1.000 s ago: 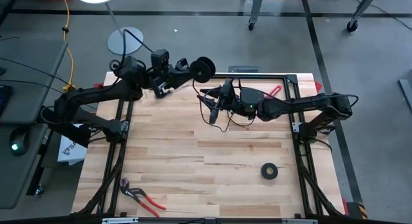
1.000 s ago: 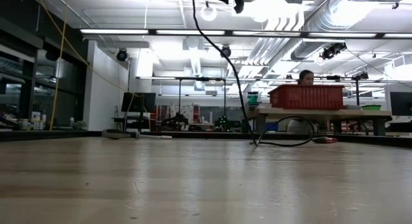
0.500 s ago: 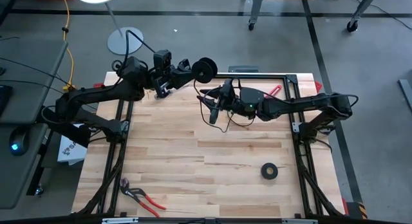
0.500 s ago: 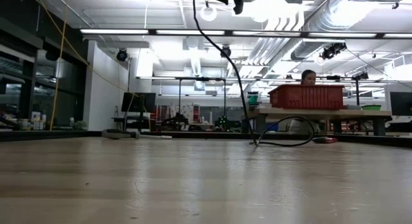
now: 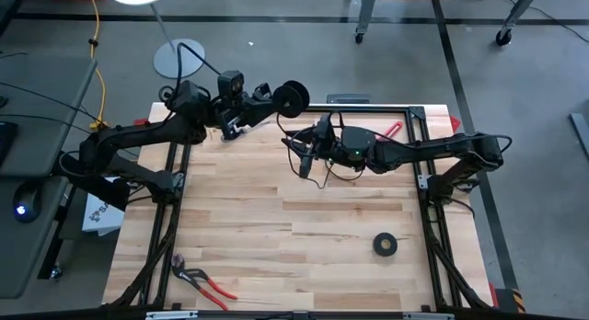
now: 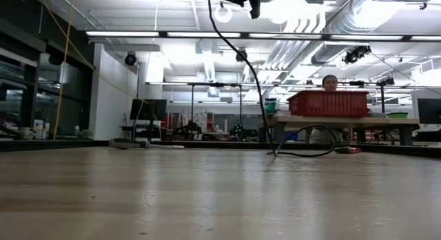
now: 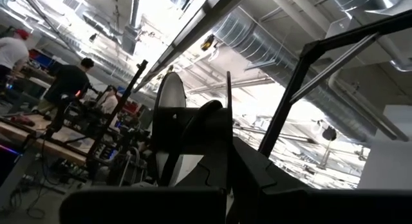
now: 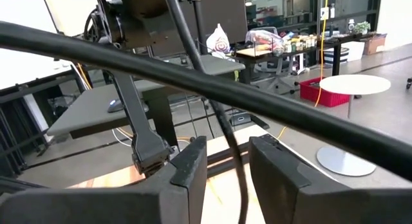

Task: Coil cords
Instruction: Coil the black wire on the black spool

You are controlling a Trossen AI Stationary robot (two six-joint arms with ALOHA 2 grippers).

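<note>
Compared with the views a second earlier, almost nothing has shifted: both arms hold their poses and only a person in the background has moved. The left gripper [image 5: 276,97], raised over the table's far edge, clamps a black spool-like coil [image 5: 294,97] of the thin black flexible cord [image 5: 324,177]. The right gripper [image 5: 306,147], mid-table at the far side, has its fingers [image 8: 187,163] slightly parted around the cord, which trails down onto the pale wooden table [image 5: 276,237] in a loose loop. Judged from this, coiling is paused, with slack left to wind.
</note>
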